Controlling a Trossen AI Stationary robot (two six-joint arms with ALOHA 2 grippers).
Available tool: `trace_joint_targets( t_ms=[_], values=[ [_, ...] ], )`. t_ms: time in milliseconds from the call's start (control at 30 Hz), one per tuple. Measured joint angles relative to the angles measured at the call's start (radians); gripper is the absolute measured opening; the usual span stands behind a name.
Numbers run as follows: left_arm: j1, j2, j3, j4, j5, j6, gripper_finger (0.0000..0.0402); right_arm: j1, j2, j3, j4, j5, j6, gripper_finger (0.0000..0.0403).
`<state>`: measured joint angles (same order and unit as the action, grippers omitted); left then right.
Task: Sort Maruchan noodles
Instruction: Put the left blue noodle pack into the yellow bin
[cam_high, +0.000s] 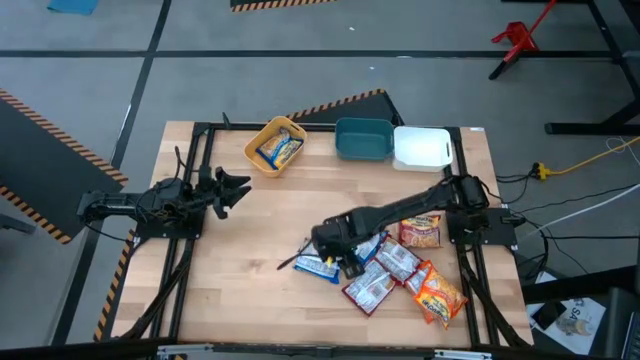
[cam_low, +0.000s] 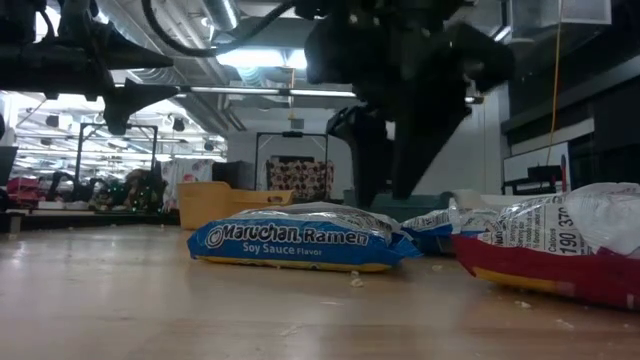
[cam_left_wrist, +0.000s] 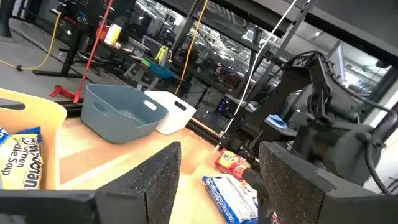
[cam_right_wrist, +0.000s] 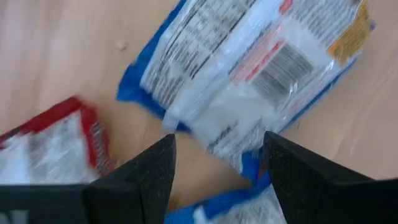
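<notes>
Wooden tabletop (cam_high: 260, 230) on a concrete shop floor, three bins along the 12 o'clock edge: yellow bin (cam_high: 275, 144) already holding one blue packet (cam_high: 278, 150), teal bin (cam_high: 363, 139) and white bin (cam_high: 422, 147) look bare from above.

Remaining Maruchan noodles (cam_high: 395, 265) sit in a loose pile at about 5 o'clock from table centre: blue ones nearest centre, dark red next, orange-yellow at the outer edge.

Right gripper (cam_high: 335, 243) is reached in over the pile's 9 o'clock end. Its wrist view shows the fingers spread wide, nothing between them, a blue-and-white packet (cam_right_wrist: 249, 68) lying back-side up directly ahead and a red-edged packet (cam_right_wrist: 50, 140) just beside it. Low view has it hanging just behind the blue Soy Sauce packet (cam_low: 300, 238), apparently clear of the wood.

Left gripper (cam_high: 232, 190) is parked at 9 o'clock, pincer spread, empty.

Judgement on the pick:
- Centre on one blue packet only; the pile overlaps, so a deep grab likely drags a neighbour.
- Straddle the short width, or pinch a crimped end seam.
- Come down until the tips nearly touch wood; the packets are flat and the film is slippery.
- Clamp gently, the noodle block cracks.
- Lift straight up, then carry toward the yellow bin at 11 o'clock, where the other blue one lies.
</notes>
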<state>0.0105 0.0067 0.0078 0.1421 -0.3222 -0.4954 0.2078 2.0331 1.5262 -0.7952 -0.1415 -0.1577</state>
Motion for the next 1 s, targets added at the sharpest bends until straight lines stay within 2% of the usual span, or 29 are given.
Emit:
trace_joint_targets(
  t_ms=[133,267,500,667,800,1000],
  values=[
    [0.000,0.000,0.000,0.000,0.000,-0.023,0.0212,0.004,-0.001,-0.025,0.024,0.053,0.008,0.0227],
    [0.000,0.000,0.000,0.000,0.002,-0.024,0.0212,0.004,-0.001,-0.056,0.031,0.040,0.053,0.0227],
    [0.000,0.000,0.000,0.000,0.001,-0.025,0.0212,0.008,-0.002,-0.167,0.226,0.054,0.072,0.0227],
    [0.000,0.000,0.000,0.000,-0.008,-0.022,0.0212,0.008,-0.002,-0.210,0.328,0.107,0.070,0.0222],
    [0.000,0.000,0.000,0.000,-0.008,-0.019,0.0212,0.008,-0.002,-0.214,0.353,0.125,0.068,0.0174],
    [0.000,0.000,0.000,0.000,-0.009,-0.018,0.0212,0.008,-0.002,-0.214,0.358,0.131,0.048,0.0031]
  ],
)
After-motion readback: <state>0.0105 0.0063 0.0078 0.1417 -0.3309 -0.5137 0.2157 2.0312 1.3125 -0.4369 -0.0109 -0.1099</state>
